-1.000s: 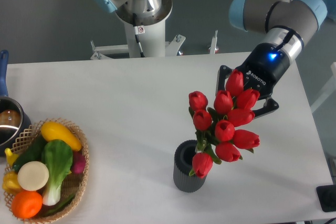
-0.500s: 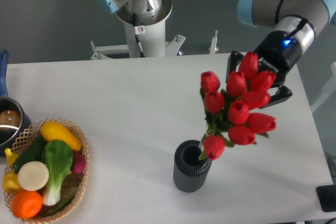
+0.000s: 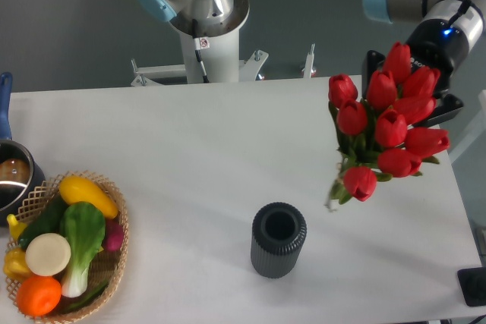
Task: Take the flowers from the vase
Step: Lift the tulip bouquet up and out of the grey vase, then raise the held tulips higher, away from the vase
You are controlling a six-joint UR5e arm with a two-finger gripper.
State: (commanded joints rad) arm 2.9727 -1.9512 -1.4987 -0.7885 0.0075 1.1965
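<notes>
The dark two-finger pincer (image 3: 406,104) is closed on the bunch of red tulip flowers with green stems (image 3: 386,130), which hangs in the air over the white bench (image 3: 190,157), stem ends pointing down and left of the pincer. The short dark grey ribbed vase (image 3: 279,239) stands upright well below and left of the pincer, apart from the stems (its round mouth shows dark). Far left of the pincer sits a woven wicker basket (image 3: 114,263) of vegetables beside a metal pot (image 3: 11,180).
</notes>
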